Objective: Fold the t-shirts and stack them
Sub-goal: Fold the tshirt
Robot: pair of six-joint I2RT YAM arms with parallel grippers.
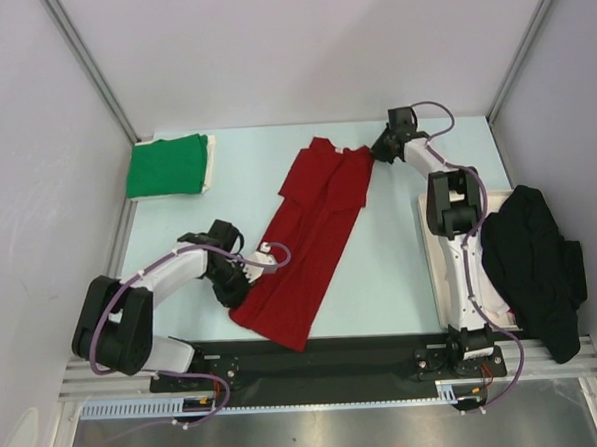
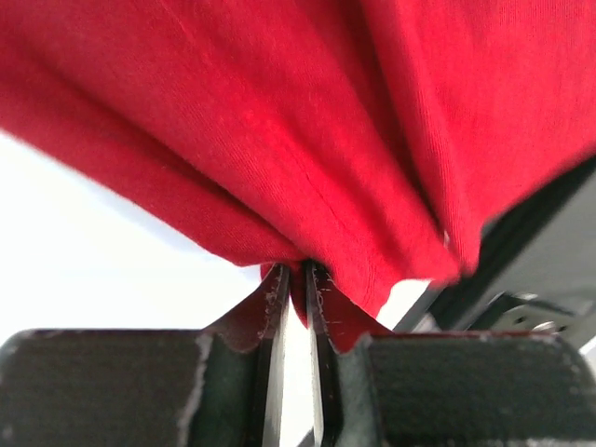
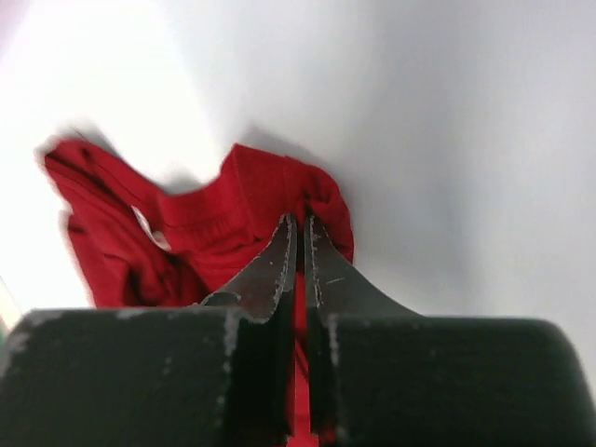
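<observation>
The deep red t-shirt [image 1: 314, 233] lies stretched in a long diagonal band across the middle of the table, from near left to far right. My left gripper [image 1: 243, 276] is shut on its near left hem; the left wrist view shows red cloth [image 2: 307, 140] pinched between the jaws. My right gripper [image 1: 378, 151] is shut on its far right corner by the collar; the right wrist view shows the bunched red cloth [image 3: 205, 228] with a bit of white label. The bright green t-shirt [image 1: 165, 166] lies folded at the far left.
The green tee rests on a cream board [image 1: 208, 160]. A black garment [image 1: 536, 261] is heaped at the right, partly over a cream board [image 1: 439, 266]. A black strip [image 1: 316, 368] runs along the near edge. Frame posts stand at the back corners.
</observation>
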